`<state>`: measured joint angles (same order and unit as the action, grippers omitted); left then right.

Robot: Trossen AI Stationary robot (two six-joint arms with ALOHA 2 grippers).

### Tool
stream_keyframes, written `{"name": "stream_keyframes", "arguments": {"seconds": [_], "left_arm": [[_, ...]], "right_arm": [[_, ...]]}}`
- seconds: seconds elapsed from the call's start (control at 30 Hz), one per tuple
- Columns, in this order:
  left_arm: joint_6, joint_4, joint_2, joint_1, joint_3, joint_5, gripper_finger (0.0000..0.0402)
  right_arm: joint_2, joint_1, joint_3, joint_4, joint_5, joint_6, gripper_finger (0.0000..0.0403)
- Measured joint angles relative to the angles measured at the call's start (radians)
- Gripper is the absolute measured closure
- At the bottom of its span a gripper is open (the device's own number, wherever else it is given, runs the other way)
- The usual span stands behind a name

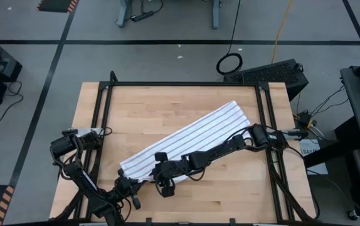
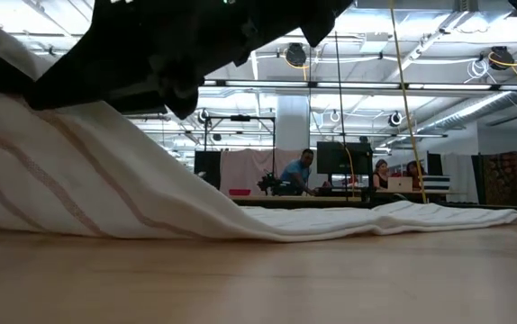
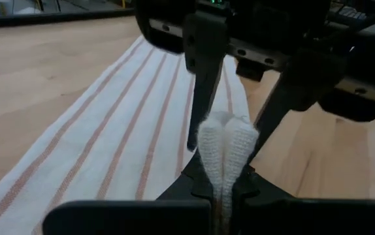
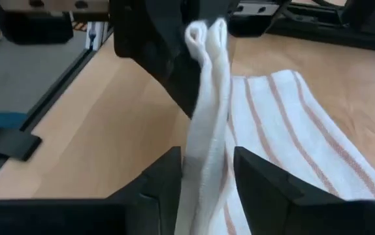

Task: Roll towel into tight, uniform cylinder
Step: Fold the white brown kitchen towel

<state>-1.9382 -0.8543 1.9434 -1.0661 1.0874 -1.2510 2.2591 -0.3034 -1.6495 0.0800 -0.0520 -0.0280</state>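
Towel point(image 1: 195, 141): white cloth with thin parallel pinstripes running its length; the stripes read dark grey from overhead and reddish-brown to rust in the wrist views point(image 3: 109, 130), point(image 4: 285, 137). The pinched fold of cloth was plain white, without stripe.

Desk point(image 1: 167, 100): pale blond wood with fine lengthwise plank lines; bordered by a black metal frame point(image 1: 186, 84).

Left gripper point(image 1: 130, 191) and right gripper point(image 1: 163, 179): black throughout, arms likewise black to dark grey.

Floor point(image 1: 167, 56): grey, crossed by black tape lines; orange-and-black hazard striping point(image 1: 58, 5) at one edge.

Cable point(image 1: 285, 22): yellow.

Cable ring point(image 1: 229, 63): black.
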Motion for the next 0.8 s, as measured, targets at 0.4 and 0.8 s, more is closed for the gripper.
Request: {"name": "stream_keyframes", "arguments": {"seconds": [0.4, 0.8], "left_arm": [[-0.018, 0.001, 0.0, 0.013, 0.0, 0.019, 0.04], [-0.019, 0.011, 0.0, 0.013, 0.0, 0.02, 0.04]], "right_arm": [[0.0, -0.011, -0.001, 0.008, -0.089, 0.011, 0.023], [0.001, -0.005, -0.001, -0.006, -0.126, 0.055, 0.0368]]}}
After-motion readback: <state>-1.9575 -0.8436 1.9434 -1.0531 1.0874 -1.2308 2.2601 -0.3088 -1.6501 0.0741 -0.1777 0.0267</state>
